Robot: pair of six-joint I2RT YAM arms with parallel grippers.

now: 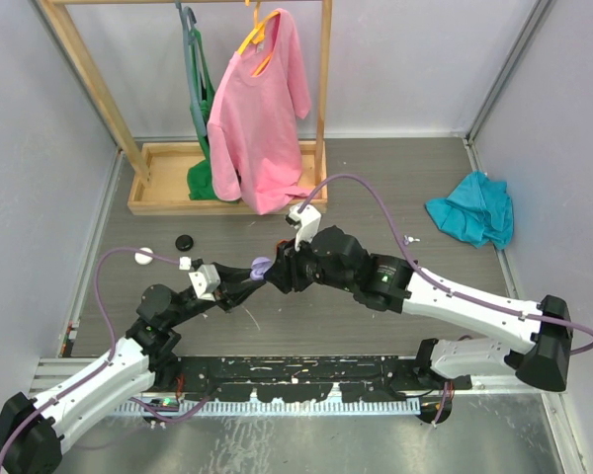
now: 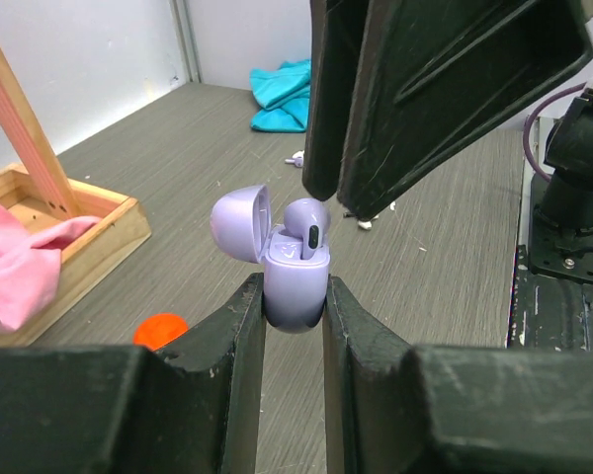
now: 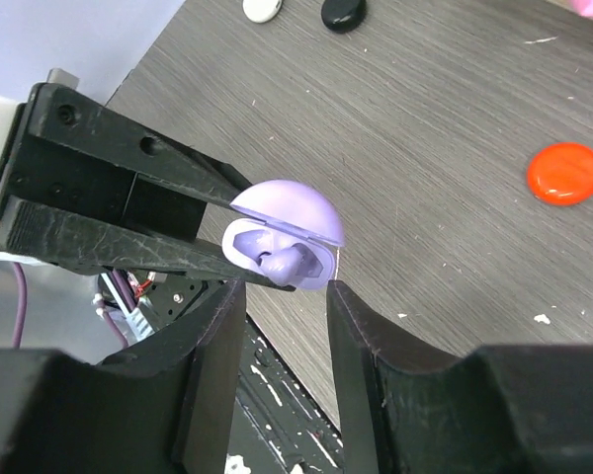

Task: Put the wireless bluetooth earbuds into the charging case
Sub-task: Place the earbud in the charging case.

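While the left pincer (image 2: 295,296) is squeezed shut on the open lilac case (image 2: 296,269), a lilac earbud (image 2: 308,225) pokes up from it, just under the right pincer (image 3: 285,296), which is part open and empty. Next, the bud likely needs a soft push down.

I've got the top camera high behind the rig, looking down wide across the table (image 1: 425,178). Left wrist view sits low, facing outward, tight on the charging case (image 2: 295,286). Right wrist view stares down onto that same case, very close.
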